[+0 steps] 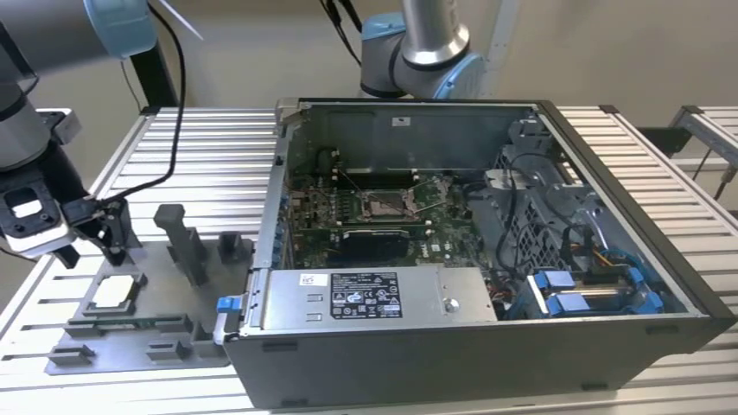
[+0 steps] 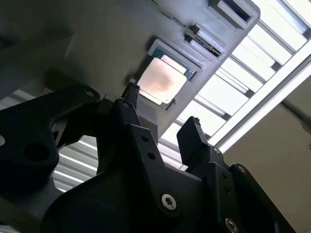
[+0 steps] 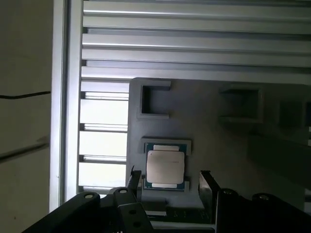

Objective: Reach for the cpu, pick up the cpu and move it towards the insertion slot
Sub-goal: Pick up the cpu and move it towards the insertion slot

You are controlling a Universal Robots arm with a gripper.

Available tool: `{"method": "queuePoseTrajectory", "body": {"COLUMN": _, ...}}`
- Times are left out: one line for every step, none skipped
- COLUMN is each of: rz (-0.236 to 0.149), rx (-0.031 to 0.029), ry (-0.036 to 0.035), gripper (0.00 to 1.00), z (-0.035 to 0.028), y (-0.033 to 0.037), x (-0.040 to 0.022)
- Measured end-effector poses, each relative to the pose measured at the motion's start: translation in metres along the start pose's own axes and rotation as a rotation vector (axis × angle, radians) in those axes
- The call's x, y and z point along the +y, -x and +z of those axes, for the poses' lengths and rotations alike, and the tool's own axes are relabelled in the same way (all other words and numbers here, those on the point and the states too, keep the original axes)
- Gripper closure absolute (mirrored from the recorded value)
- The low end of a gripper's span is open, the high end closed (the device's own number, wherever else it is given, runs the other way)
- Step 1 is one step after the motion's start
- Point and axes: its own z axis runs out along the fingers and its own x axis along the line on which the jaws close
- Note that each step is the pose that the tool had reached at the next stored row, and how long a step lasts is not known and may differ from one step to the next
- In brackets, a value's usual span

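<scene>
The cpu (image 1: 116,292) lies flat in a recess of the grey fixture plate (image 1: 138,350) at the exterior view's left, silvery top face up. My gripper (image 1: 90,252) hangs just above and behind it, open, with nothing between its fingers. In both wrist views the two dark fingers (image 3: 133,178) stand on either side of the cpu (image 3: 165,167) (image 2: 163,82) without touching it. The insertion slot (image 1: 386,205), a square socket with a shiny metal frame, sits on the green motherboard inside the open computer case (image 1: 485,354).
Upright grey fixture blocks (image 1: 185,242) rise from the plate between my gripper and the case wall. A slatted aluminium table (image 1: 207,147) carries everything. Another arm's base (image 1: 421,52) stands behind the case. A black cable (image 1: 175,104) hangs near my arm.
</scene>
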Motion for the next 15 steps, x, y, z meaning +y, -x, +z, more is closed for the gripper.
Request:
{"method": "queuePoseTrajectory", "body": {"rz": 0.0, "rx": -0.0001, "ry": 0.0001, "gripper": 0.0, "z": 0.0009, "y": 0.0, "x": -0.0002}}
{"method": "queuePoseTrajectory", "body": {"rz": 0.0, "rx": -0.0001, "ry": 0.0001, "gripper": 0.0, "z": 0.0016, "y": 0.0, "x": -0.0005}}
{"method": "queuePoseTrajectory", "body": {"rz": 0.0, "rx": -0.0001, "ry": 0.0001, "gripper": 0.0, "z": 0.0023, "y": 0.0, "x": -0.0009}}
{"method": "queuePoseTrajectory", "body": {"rz": 0.0, "rx": -0.0001, "ry": 0.0001, "gripper": 0.0, "z": 0.0031, "y": 0.0, "x": -0.0012}}
{"method": "queuePoseTrajectory", "body": {"rz": 0.0, "rx": -0.0002, "ry": 0.0002, "gripper": 0.0, "z": 0.0038, "y": 0.0, "x": -0.0014}}
{"method": "queuePoseTrajectory", "body": {"rz": 0.0, "rx": -0.0001, "ry": 0.0001, "gripper": 0.0, "z": 0.0045, "y": 0.0, "x": -0.0016}}
{"method": "queuePoseTrajectory", "body": {"rz": 0.0, "rx": -0.0002, "ry": 0.0001, "gripper": 0.0, "z": 0.0052, "y": 0.0, "x": -0.0018}}
{"method": "queuePoseTrajectory", "body": {"rz": 0.0, "rx": -0.0002, "ry": 0.0002, "gripper": 0.0, "z": 0.0059, "y": 0.0, "x": -0.0018}}
{"method": "queuePoseTrajectory", "body": {"rz": 0.0, "rx": -0.0001, "ry": 0.0001, "gripper": 0.0, "z": 0.0065, "y": 0.0, "x": -0.002}}
{"method": "queuePoseTrajectory", "body": {"rz": 0.0, "rx": -0.0001, "ry": 0.0, "gripper": 0.0, "z": 0.007, "y": 0.0, "x": -0.002}}
{"method": "queuePoseTrajectory", "body": {"rz": 0.0, "rx": 0.0, "ry": 0.0, "gripper": 0.0, "z": 0.007, "y": 0.0, "x": -0.002}}
{"method": "queuePoseTrajectory", "body": {"rz": 0.0, "rx": -0.0001, "ry": 0.0001, "gripper": 0.0, "z": 0.0072, "y": 0.0, "x": -0.002}}
{"method": "queuePoseTrajectory", "body": {"rz": 0.0, "rx": -0.0001, "ry": 0.0001, "gripper": 0.0, "z": 0.0074, "y": 0.0, "x": -0.002}}
{"method": "queuePoseTrajectory", "body": {"rz": 0.0, "rx": -0.0002, "ry": 0.0002, "gripper": 0.0, "z": 0.0075, "y": 0.0, "x": -0.002}}
{"method": "queuePoseTrajectory", "body": {"rz": 0.0, "rx": -0.0002, "ry": 0.0002, "gripper": 0.0, "z": 0.0077, "y": 0.0, "x": -0.002}}
